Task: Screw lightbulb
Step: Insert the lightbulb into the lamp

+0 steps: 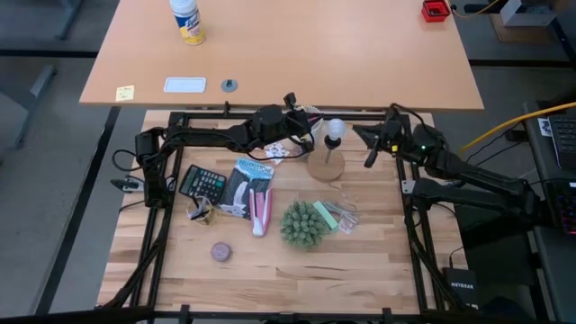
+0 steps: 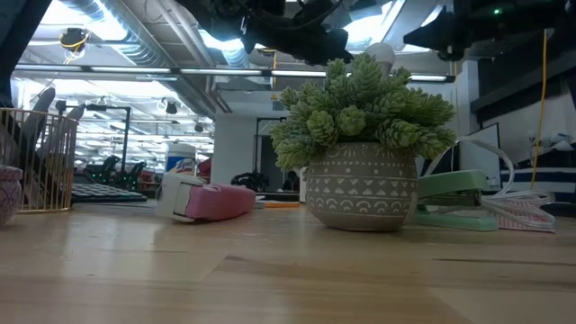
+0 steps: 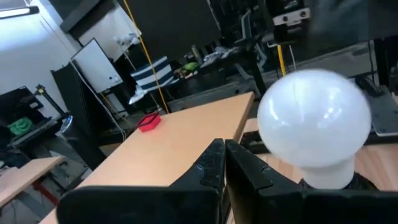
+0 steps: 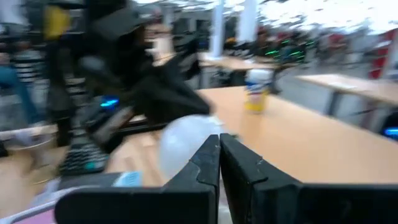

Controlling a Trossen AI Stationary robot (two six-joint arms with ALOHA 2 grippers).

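The white frosted lightbulb (image 1: 334, 129) stands upright with its base in the black socket of the round wooden disc (image 1: 326, 166), at the far middle of the table. It also shows in the left wrist view (image 3: 314, 124) and in the low view (image 2: 382, 56). My left gripper (image 1: 304, 123) is shut and empty, close beside the bulb on its left. Its fingertips (image 3: 224, 158) show next to the bulb. My right gripper (image 1: 371, 148) is shut and empty, to the right of the bulb. In the right wrist view the bulb (image 4: 183, 144) lies beyond its fingertips (image 4: 219, 155).
A potted green plant (image 1: 303, 225), a green stapler (image 1: 326, 214), a pink-and-white tape holder (image 1: 261, 211), a calculator (image 1: 202, 183), a wire basket (image 1: 200, 212) and a small round puck (image 1: 220, 252) lie on the near half. Bare wood lies along the near edge.
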